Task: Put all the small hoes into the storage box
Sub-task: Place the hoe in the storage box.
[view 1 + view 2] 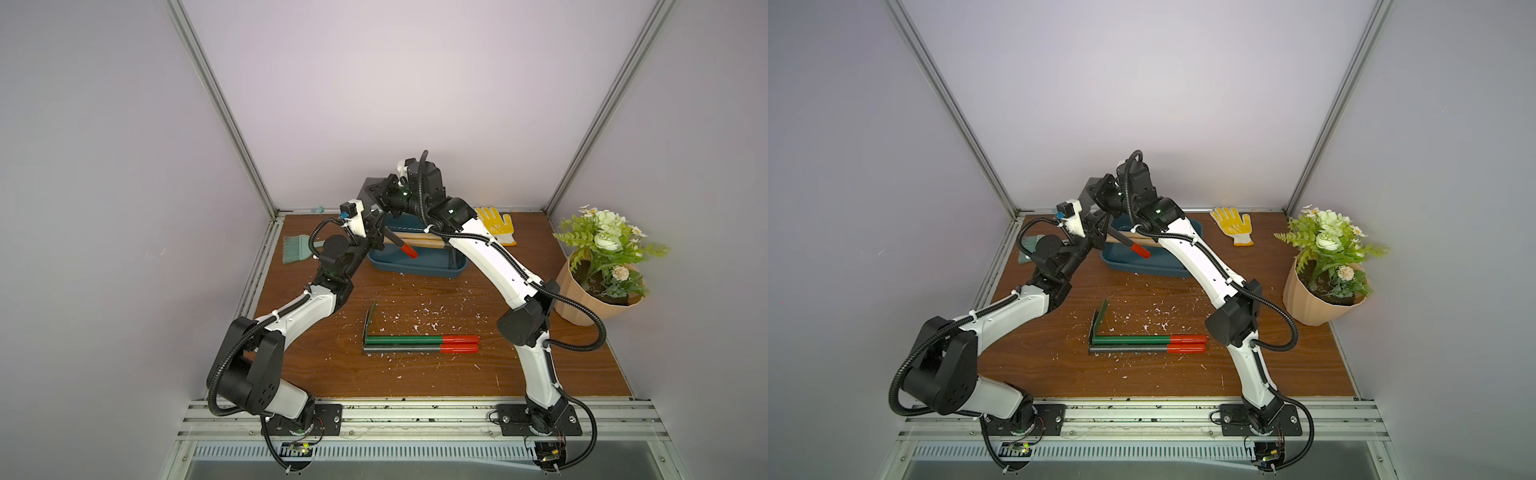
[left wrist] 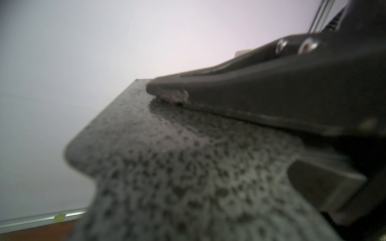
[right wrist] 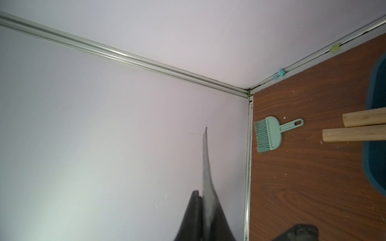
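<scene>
The small hoe (image 1: 400,244) is held in the air over the left end of the storage box (image 1: 415,271) and does not rest in it. Its red grip end points down over the box. Its speckled grey blade (image 2: 188,167) is raised toward the far wall.

The left gripper (image 1: 377,232) is clamped on the shaft. The right gripper (image 1: 380,192) pinches the blade, seen edge-on in the right wrist view.

Two wooden handles (image 3: 355,133) overhang the box's left rim. A brush (image 1: 297,249) lies left of the box.
</scene>
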`<state>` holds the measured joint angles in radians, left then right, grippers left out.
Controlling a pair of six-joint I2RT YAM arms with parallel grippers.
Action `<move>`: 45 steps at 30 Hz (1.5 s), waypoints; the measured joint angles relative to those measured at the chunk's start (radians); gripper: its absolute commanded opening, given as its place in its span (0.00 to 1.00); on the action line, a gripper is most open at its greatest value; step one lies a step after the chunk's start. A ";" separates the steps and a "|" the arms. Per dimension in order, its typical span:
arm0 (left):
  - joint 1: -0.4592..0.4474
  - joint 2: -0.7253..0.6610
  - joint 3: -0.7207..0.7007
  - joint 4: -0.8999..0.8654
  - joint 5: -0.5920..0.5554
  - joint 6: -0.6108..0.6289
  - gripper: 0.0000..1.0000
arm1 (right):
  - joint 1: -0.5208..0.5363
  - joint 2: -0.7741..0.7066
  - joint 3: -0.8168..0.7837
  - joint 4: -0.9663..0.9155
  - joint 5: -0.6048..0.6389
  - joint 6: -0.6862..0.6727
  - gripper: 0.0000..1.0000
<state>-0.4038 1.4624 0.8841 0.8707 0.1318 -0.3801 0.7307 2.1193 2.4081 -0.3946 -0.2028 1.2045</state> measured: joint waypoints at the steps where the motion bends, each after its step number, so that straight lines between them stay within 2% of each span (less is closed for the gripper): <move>1: 0.000 -0.007 0.000 -0.016 -0.001 0.001 0.00 | -0.008 -0.018 -0.018 0.003 0.010 -0.007 0.26; 8: 0.000 -0.058 0.014 -0.139 -0.004 0.012 0.00 | -0.103 -0.083 -0.040 -0.006 0.019 -0.063 0.31; 12: 0.055 -0.055 0.123 -0.292 0.093 -0.004 0.00 | -0.163 -0.089 -0.033 -0.042 0.011 -0.166 0.32; 14: 0.105 -0.051 0.200 -0.384 0.158 -0.018 0.00 | -0.185 -0.089 -0.020 -0.089 0.014 -0.264 0.32; 19: 0.201 -0.012 0.452 -0.688 0.322 0.003 0.00 | -0.208 -0.089 0.040 -0.192 0.019 -0.608 0.29; 23: 0.215 0.060 0.691 -0.946 0.454 0.061 0.00 | -0.192 -0.105 0.039 -0.243 0.016 -0.884 0.29; 26: 0.215 0.106 0.813 -1.105 0.555 0.124 0.00 | -0.154 -0.151 -0.035 -0.266 0.053 -1.093 0.29; 31: 0.216 0.111 0.786 -1.308 0.652 0.199 0.00 | -0.036 -0.247 -0.200 -0.266 0.209 -1.408 0.30; 34: 0.216 0.119 0.761 -1.425 0.677 0.240 0.00 | 0.018 -0.304 -0.289 -0.246 0.252 -1.547 0.31; 39: 0.216 0.116 0.736 -1.532 0.692 0.296 0.00 | 0.024 -0.397 -0.399 -0.193 0.251 -1.681 0.31; 45: 0.216 0.087 0.725 -1.556 0.731 0.320 0.00 | 0.013 -0.423 -0.432 -0.167 0.241 -1.747 0.32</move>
<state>-0.1883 1.5490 1.6089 -0.6857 0.8623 -0.0597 0.7441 1.6958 1.9762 -0.5617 0.0380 -0.5423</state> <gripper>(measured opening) 0.247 0.318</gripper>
